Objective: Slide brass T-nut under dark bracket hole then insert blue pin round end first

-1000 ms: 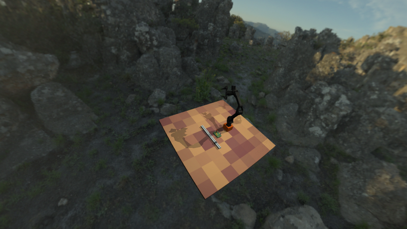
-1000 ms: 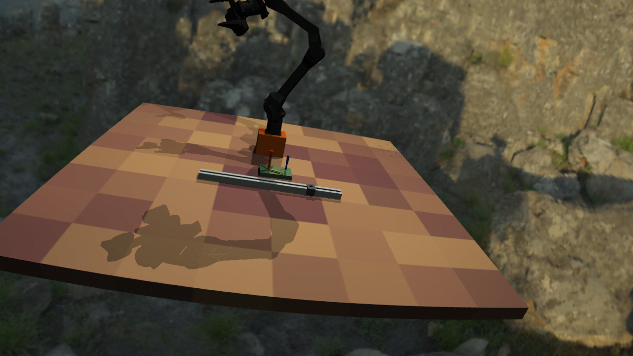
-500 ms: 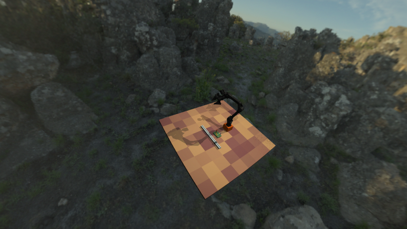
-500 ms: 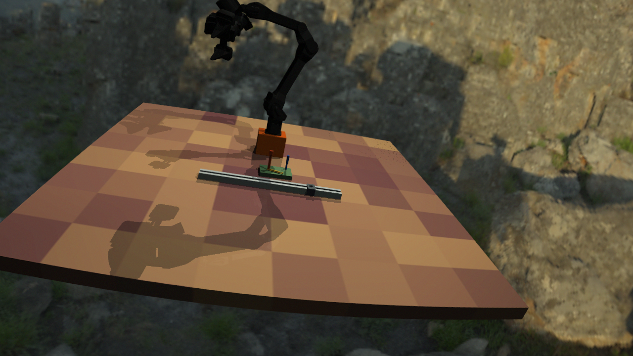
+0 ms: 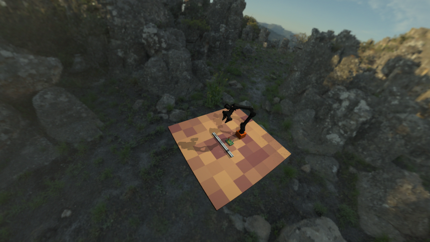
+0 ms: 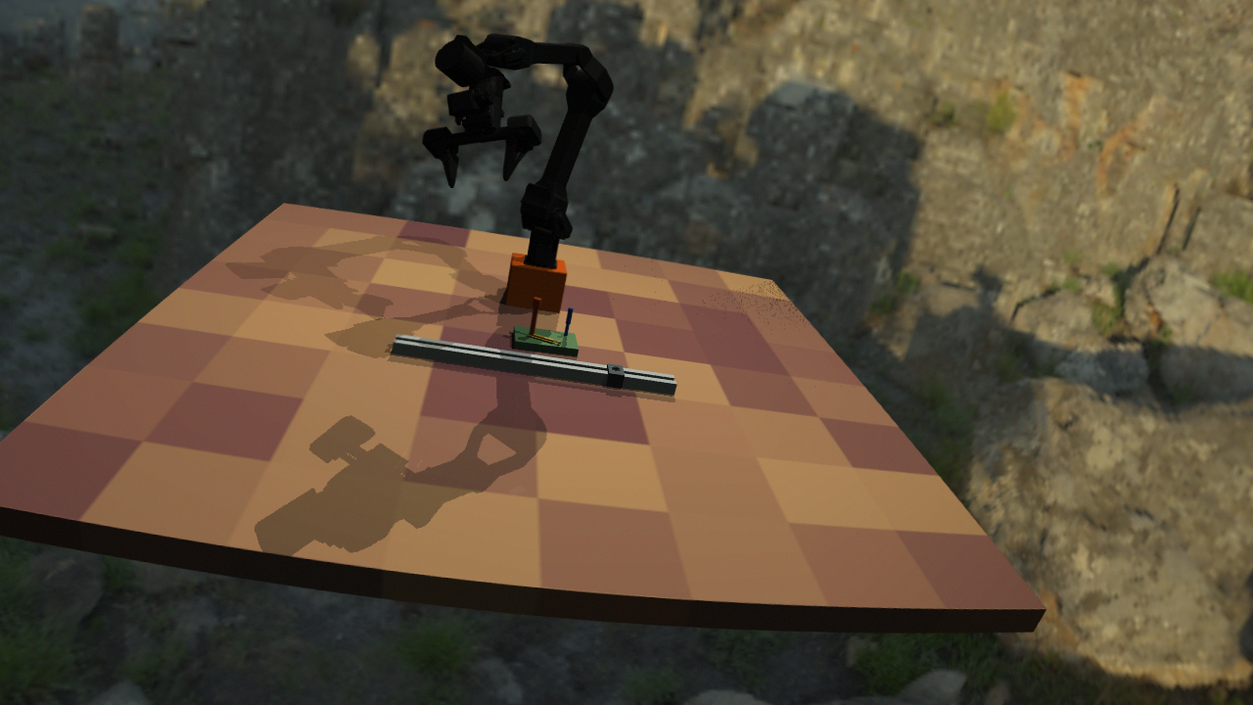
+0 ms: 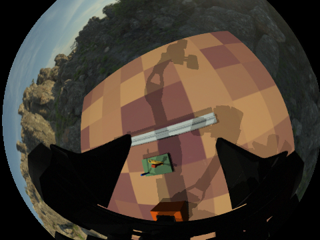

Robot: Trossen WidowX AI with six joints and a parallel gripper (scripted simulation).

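So the gripper is spread wide with nothing in it, probably just lining up for the nut. Below it, the nut sits on the tray, handle up, likely for easy grabbing; past that is the rail.

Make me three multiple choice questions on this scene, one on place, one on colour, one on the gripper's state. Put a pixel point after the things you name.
1. Where is the blue pin (image 5: 232, 141) (image 6: 569, 321) (image 7: 145, 174)?
A) In the rail's slot
B) In the tray
C) Between the fingers

2. What colour is the block under the arm?
A) Orange
B) White
C) Green

3. How is the gripper (image 5: 224, 121) (image 6: 480, 183) (image 7: 175, 141)?
A) Shut, empty
B) Shut on the pin
C) Open, empty

1 B: it stands up from the green tray (image 5: 230, 144) (image 6: 544, 348) (image 7: 165, 171).
2 A: the arm's base block (image 5: 240, 135) (image 6: 535, 285) (image 7: 168, 207) shows orange.
3 C: its fingers stand wide with nothing between.
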